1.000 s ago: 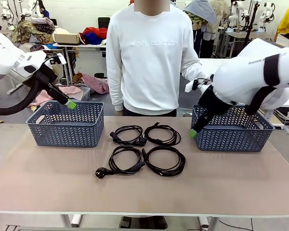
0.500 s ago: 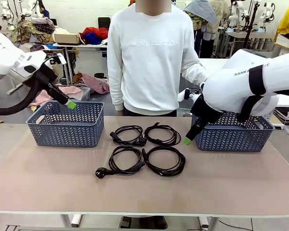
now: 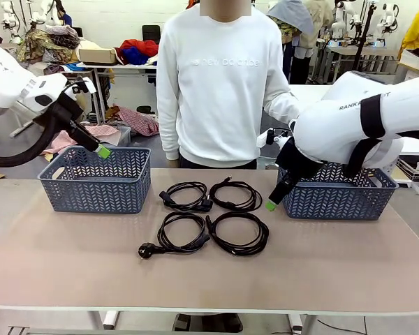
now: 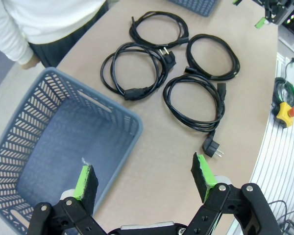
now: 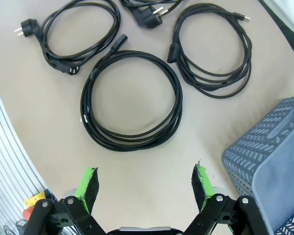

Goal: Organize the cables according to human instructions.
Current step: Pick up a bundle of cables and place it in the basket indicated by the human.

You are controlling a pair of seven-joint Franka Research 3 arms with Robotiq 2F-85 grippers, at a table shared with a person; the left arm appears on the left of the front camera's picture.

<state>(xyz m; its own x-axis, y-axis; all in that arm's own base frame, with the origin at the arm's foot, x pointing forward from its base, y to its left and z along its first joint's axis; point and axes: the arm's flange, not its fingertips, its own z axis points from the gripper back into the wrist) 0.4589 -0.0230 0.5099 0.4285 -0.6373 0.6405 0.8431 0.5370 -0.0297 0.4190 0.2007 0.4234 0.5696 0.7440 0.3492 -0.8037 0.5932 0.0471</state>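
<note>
Right gripper [image 3: 271, 204], open and empty, has swung off the right basket [image 3: 335, 202] toward the cable coils [image 5: 131, 142]; left gripper [image 3: 103, 151] open, unmoved; first pick likely next

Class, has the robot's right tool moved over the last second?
Yes: the right tool moved down and left, away from the right-hand blue plastic basket.

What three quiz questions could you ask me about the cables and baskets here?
1. How many coiled cables lie on the table?
2. True or false: the right gripper is holding a cable.
3. Where do the cables lie? A) between the left basket and the right basket; B) inside a basket; C) in the person's hands.

Key: 1. Four. 2. False, it is open and holds nothing. 3. A.
</note>
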